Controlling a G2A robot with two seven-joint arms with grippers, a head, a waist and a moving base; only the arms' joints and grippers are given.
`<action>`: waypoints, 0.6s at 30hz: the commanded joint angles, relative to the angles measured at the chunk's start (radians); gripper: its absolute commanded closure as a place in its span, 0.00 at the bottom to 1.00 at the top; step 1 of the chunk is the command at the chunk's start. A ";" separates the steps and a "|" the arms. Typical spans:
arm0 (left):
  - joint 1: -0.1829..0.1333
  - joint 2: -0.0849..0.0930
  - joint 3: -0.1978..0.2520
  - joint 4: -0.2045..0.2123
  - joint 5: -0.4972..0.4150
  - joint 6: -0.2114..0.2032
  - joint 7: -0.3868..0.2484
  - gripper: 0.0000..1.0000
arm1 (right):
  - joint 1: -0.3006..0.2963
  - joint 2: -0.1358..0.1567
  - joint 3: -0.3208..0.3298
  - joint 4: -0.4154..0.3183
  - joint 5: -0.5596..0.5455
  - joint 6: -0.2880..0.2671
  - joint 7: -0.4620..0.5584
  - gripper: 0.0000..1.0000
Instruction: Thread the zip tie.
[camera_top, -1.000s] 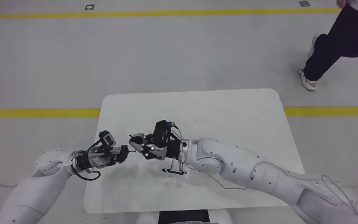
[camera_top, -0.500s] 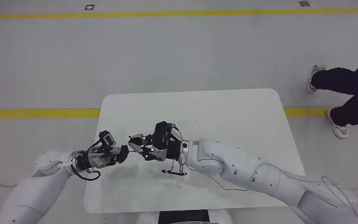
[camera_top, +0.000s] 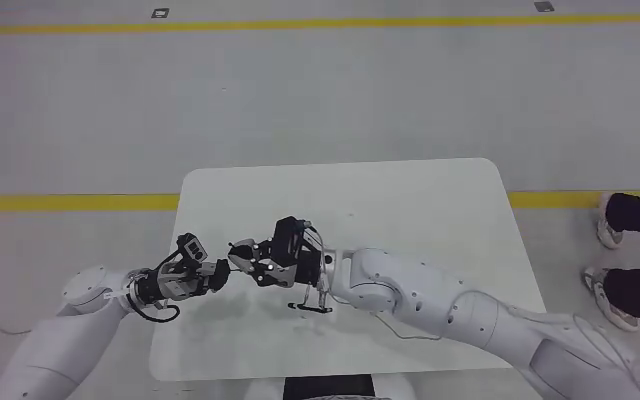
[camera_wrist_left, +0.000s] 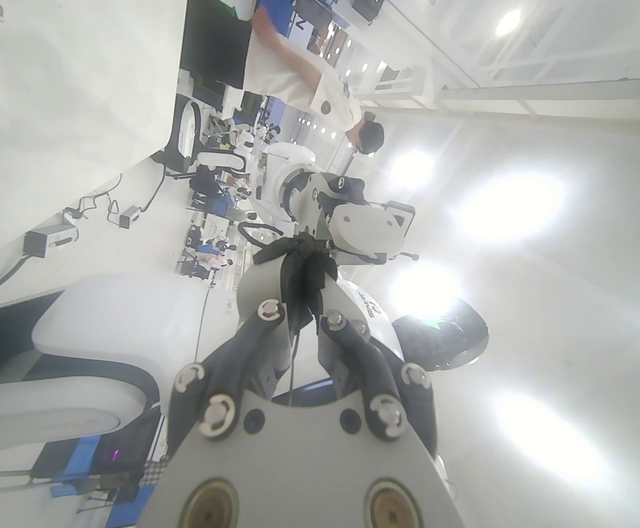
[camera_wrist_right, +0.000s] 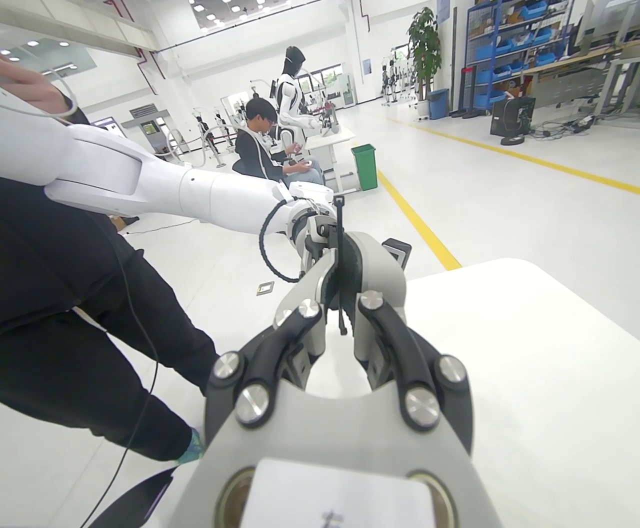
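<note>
A thin black zip tie (camera_top: 231, 266) is held in the air between my two grippers, above the front left part of the white table (camera_top: 400, 200). My left gripper (camera_top: 217, 275) is shut on one end; in the left wrist view its strap (camera_wrist_left: 292, 357) runs down between the closed left gripper (camera_wrist_left: 300, 305). My right gripper (camera_top: 246, 258) faces it, almost tip to tip. In the right wrist view the zip tie (camera_wrist_right: 340, 235) stands upright in the shut right gripper (camera_wrist_right: 341, 300), square head at the top, with the left gripper (camera_wrist_right: 320, 232) just behind it.
A small black piece (camera_top: 312, 306) juts out from the right gripper's wrist, above the table. The table's front left part is well below both grippers. The white tabletop (camera_wrist_right: 500, 340) stretches away to the right and back.
</note>
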 joint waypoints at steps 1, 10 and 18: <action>0.000 0.000 0.000 0.000 0.000 0.000 0.000 1.00 | 0.002 -0.001 -0.002 0.005 0.001 0.000 0.000 1.00; 0.000 0.000 0.000 0.000 0.000 0.000 0.000 1.00 | 0.004 -0.002 -0.012 0.019 0.013 0.000 -0.007 1.00; -0.001 -0.001 0.002 -0.003 0.000 0.000 0.014 1.00 | 0.006 0.005 -0.023 0.024 0.034 0.000 -0.016 1.00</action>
